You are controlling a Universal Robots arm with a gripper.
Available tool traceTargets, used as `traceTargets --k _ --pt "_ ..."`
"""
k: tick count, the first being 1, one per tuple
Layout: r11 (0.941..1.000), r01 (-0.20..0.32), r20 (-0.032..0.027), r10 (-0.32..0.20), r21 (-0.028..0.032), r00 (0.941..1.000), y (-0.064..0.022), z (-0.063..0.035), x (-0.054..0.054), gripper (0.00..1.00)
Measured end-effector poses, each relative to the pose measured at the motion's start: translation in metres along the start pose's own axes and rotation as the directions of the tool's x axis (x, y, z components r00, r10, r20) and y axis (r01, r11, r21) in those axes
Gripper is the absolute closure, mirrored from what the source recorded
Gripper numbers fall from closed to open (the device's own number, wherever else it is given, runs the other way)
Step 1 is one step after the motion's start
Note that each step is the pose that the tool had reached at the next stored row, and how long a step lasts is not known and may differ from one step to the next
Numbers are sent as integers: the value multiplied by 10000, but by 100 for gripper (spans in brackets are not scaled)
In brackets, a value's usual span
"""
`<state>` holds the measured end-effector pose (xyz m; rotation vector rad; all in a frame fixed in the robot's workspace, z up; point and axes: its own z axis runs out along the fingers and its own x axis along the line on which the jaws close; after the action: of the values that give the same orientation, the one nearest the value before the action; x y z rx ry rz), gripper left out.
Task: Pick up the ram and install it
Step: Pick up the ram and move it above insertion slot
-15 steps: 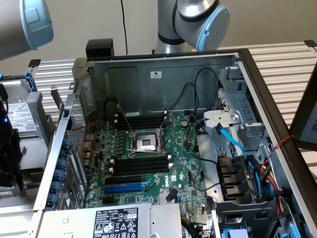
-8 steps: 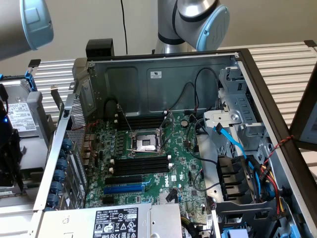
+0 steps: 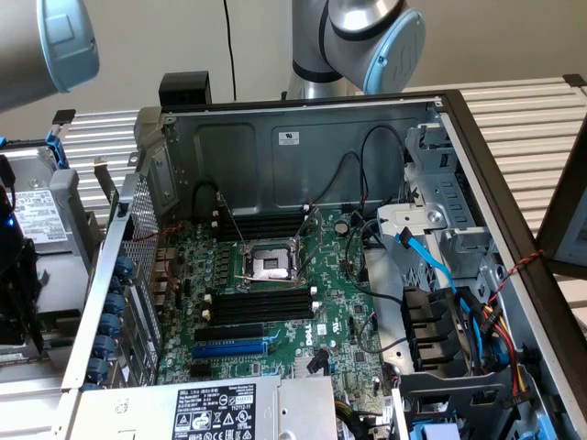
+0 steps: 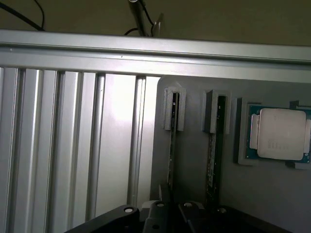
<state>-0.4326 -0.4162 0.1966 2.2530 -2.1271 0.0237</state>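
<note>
Ram (image 4: 171, 141) stands on edge in the grey holder (image 4: 192, 170), beside a second stick (image 4: 212, 155) that lies nearer the CPU (image 4: 281, 133). Its long axis runs straight away from the gripper (image 4: 174, 209), with its near end right at the gripper. Whether the gripper is clenched on it I cannot tell.

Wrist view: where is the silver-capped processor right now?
In the wrist view the processor lies flat in a recess of the grey holder, beside two ram sticks standing on edge, on their side away from the ribbed table.
</note>
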Motion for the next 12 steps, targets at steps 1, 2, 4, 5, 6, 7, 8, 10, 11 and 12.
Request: traceTargets --k 1,2,4,5,6,7,8,10,11,12 --pt "10000 0 0 0 0 10000 0 0 0 87" --pt "10000 0 0 0 0 10000 0 0 0 87" --pt "10000 -1 0 1 0 10000 0 0 0 87" --pt "10000 0 0 0 0 10000 0 0 0 87" --pt "10000 0 0 0 0 10000 0 0 0 87" --pt "10000 0 0 0 1 10000 0 0 0 87" --pt "10000 -1 0 1 0 10000 0 0 0 87" --pt "10000 -1 5 1 7 10000 1 -28 0 87" --pt "10000 -1 3 1 5 10000 2 -73 2 87" --pt "10000 -1 1 1 3 10000 3 -121 4 87"
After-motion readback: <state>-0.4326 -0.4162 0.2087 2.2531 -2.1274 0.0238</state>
